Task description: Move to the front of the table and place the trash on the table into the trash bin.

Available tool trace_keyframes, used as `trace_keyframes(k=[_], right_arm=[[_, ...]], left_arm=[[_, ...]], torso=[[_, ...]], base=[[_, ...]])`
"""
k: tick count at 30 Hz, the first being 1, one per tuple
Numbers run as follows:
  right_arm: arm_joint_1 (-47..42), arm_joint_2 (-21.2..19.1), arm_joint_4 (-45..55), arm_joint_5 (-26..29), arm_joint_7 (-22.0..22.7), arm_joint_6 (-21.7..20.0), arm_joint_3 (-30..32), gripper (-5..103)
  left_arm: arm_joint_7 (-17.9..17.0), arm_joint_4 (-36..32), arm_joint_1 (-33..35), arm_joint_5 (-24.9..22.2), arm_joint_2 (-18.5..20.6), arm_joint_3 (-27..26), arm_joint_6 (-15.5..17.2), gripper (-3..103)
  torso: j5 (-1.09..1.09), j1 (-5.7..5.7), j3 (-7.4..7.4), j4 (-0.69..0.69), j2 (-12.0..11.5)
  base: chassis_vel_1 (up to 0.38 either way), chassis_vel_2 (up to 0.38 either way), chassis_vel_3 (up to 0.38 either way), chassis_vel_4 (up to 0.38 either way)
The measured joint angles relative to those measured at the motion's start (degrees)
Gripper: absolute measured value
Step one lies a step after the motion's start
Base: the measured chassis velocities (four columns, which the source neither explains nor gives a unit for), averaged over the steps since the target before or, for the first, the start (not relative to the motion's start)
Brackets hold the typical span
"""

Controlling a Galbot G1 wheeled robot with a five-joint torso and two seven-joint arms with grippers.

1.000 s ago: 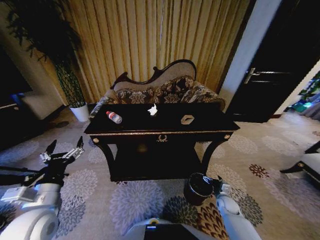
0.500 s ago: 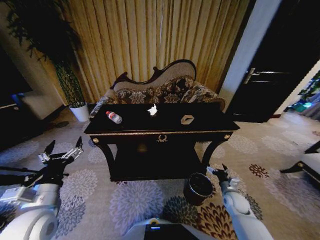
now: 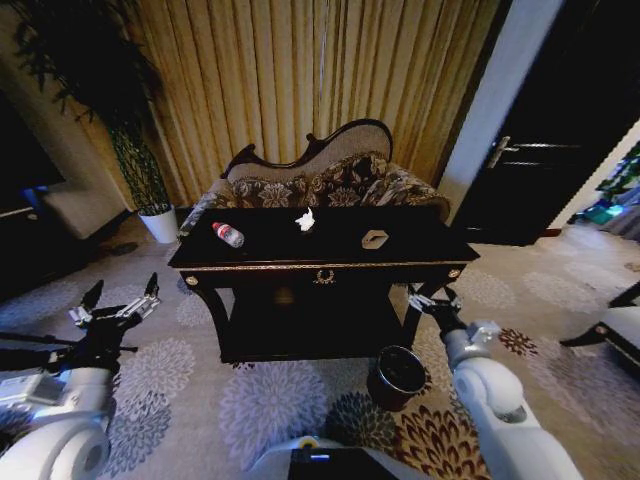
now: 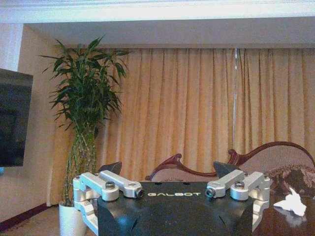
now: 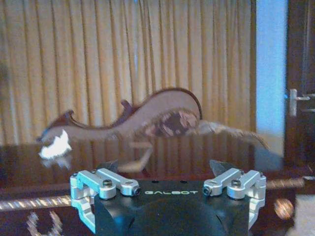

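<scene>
The table (image 3: 320, 250) stands before the sofa (image 3: 330, 180), with the bin (image 3: 398, 375) on the carpet by its front right leg. On top lie the bottle (image 3: 228, 235) at the left, the tissue (image 3: 306, 220) mid-table and a wrapper (image 3: 375, 239) toward the right. The right gripper (image 3: 432, 298) is raised beside the table's right front corner, fingers spread, empty. The left gripper (image 3: 112, 305) is held up to the left of the table, wide open, empty.
</scene>
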Motion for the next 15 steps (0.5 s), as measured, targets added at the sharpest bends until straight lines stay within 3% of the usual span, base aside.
trace_keyframes(k=[3,15], right_arm=[[0.30,-0.91,3.64,1.47,1.47,-2.14,0.19,100],[0.46,-0.90,3.88,1.22,1.31,-2.79,-0.08,100]], left_arm=[[0.00,0.12,-0.25,0.01,-0.01,0.21,0.21,100],[0.00,0.27,-0.43,0.16,0.00,0.33,0.85,100]], torso=[[0.00,0.00,0.00,0.00,0.00],[0.01,0.00,0.00,0.00,0.00]], base=[[0.000,0.000,0.000,0.000],[0.000,0.000,0.000,0.000]])
